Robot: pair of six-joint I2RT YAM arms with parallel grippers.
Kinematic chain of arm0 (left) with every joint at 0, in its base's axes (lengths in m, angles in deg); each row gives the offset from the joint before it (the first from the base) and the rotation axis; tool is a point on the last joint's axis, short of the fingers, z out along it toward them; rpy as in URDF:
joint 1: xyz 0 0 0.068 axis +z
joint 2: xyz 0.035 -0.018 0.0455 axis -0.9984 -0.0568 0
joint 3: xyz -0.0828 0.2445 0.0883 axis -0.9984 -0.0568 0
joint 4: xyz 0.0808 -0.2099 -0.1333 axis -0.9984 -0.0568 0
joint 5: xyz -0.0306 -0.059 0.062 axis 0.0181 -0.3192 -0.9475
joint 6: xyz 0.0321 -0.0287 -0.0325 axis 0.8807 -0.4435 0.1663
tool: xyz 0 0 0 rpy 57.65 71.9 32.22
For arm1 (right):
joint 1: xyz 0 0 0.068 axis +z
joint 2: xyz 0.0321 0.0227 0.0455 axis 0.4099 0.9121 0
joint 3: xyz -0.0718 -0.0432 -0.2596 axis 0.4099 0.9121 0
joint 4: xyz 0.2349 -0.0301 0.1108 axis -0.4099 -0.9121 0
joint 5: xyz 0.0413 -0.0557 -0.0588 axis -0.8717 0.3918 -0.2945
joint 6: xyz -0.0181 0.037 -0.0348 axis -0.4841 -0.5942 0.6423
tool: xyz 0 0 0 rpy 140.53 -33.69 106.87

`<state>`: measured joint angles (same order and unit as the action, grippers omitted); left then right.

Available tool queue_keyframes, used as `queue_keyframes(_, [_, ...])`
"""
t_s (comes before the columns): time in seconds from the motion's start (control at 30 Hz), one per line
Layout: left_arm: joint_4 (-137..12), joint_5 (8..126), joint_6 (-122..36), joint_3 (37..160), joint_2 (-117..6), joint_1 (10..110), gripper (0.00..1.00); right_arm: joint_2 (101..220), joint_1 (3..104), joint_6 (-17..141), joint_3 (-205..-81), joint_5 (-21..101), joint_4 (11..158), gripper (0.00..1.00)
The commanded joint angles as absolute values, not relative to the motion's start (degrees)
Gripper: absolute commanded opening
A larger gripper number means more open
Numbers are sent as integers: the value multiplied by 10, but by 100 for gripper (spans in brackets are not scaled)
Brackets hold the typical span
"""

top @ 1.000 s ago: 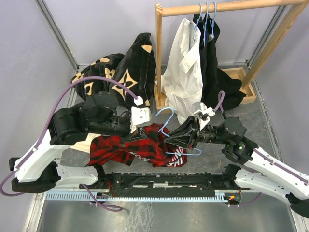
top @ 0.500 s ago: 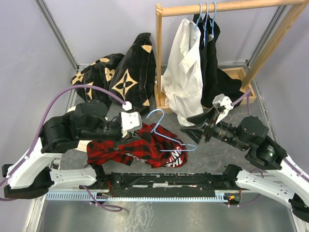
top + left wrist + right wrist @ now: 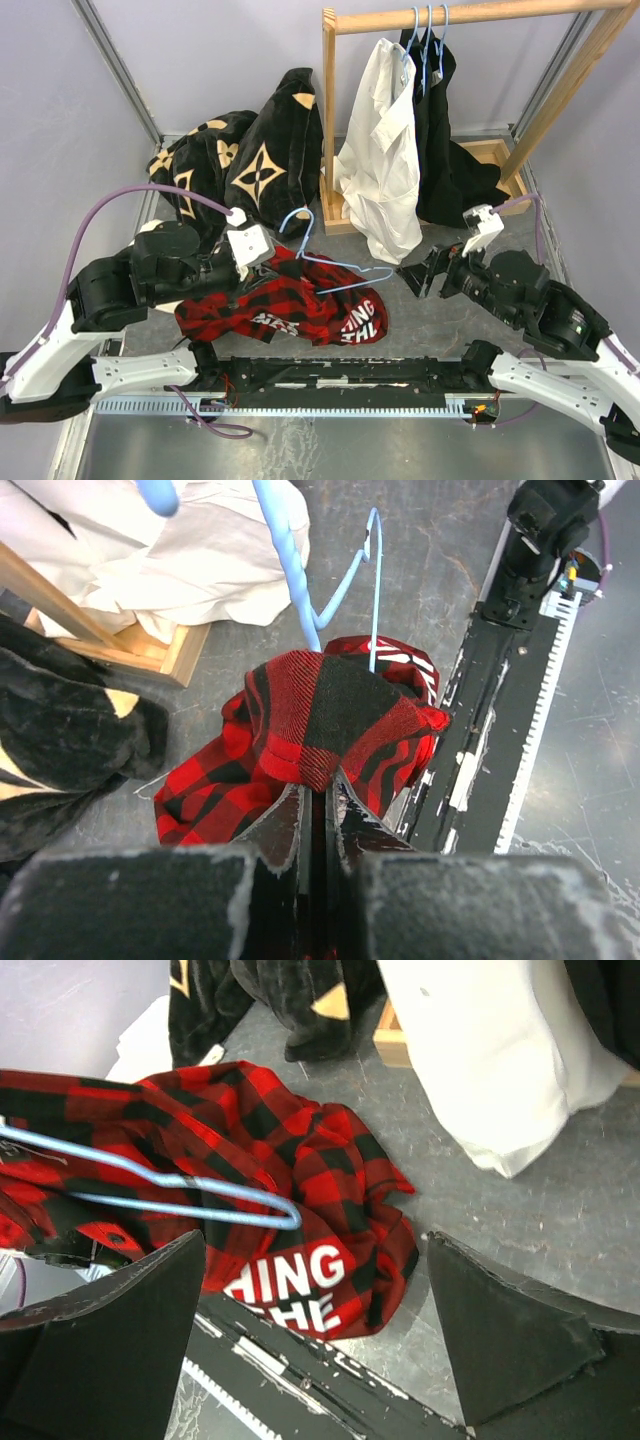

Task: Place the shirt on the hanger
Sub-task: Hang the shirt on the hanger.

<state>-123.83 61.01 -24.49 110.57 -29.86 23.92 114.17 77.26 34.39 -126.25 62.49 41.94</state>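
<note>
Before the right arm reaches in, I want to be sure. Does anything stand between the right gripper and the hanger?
Nothing visible does. The right gripper is open, to the right of the hanger, with only bare table between them. The hanger's nearest corner sticks out clear of the shirt.

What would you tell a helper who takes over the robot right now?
Left gripper: shut on the shirt, pinching a fold of it.
Right gripper: open, holding nothing.
Shirt: hanging from the left gripper.
Hanger: held up in the air with the shirt, one end bare, the other running into the cloth.
Done: one end of the hanger is in the shirt.
Left: spread the shirt's shoulders over the hanger.
</note>
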Motion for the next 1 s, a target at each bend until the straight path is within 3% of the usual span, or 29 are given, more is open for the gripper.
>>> queue_keyframes(0.0, [-1173, 553, -275, 1096, -278, 237, 3, 1095, 770, 288, -1210, 650, 429, 99])
queue_keyframes(0.4, [-1157, 517, -282, 1083, -265, 237, 3, 1100, 770, 220, -1131, 643, 471, 91])
queue_keyframes(0.63, [-1150, 497, -280, 1089, -266, 237, 3, 1127, 771, 187, -1064, 532, 641, 88])
queue_keyframes(0.83, [-1139, 507, -275, 1088, -259, 237, 3, 1124, 811, 129, -990, 566, 758, 87])
queue_keyframes(0.97, [-1118, 575, -260, 1080, -237, 237, 3, 1129, 847, 124, -952, 584, 855, 87])
